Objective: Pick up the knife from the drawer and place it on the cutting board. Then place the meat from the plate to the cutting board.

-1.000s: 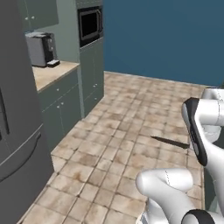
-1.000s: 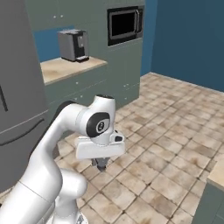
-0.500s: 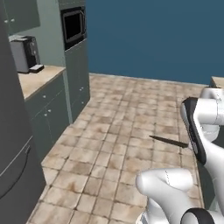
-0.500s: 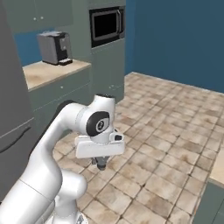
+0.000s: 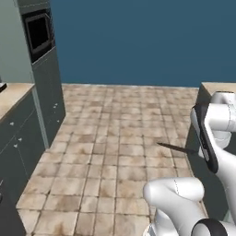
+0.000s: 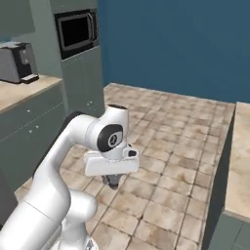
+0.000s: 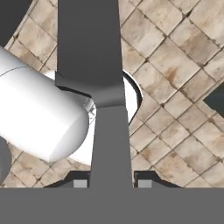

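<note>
1. The knife (image 7: pixel 109 144) is held in the gripper (image 7: pixel 109 183), with its long dark blade pointing away from the hand.
2. In the left base view the blade tip (image 5: pixel 173 148) sticks out sideways, high above the tiled floor (image 5: pixel 115 138).
3. The gripper's jaws are closed narrowly on the knife.
4. A microwave (image 6: pixel 75 30) sits in the tall cabinet, and a coffee machine (image 6: pixel 17 61) stands on the tabletop (image 6: pixel 19 90).

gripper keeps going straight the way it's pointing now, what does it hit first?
Likely the robot's own white body: in the hand view the gripper, shut on the knife, looks down along the blade at it. The tiled floor lies beyond. Depth is unclear.
</note>
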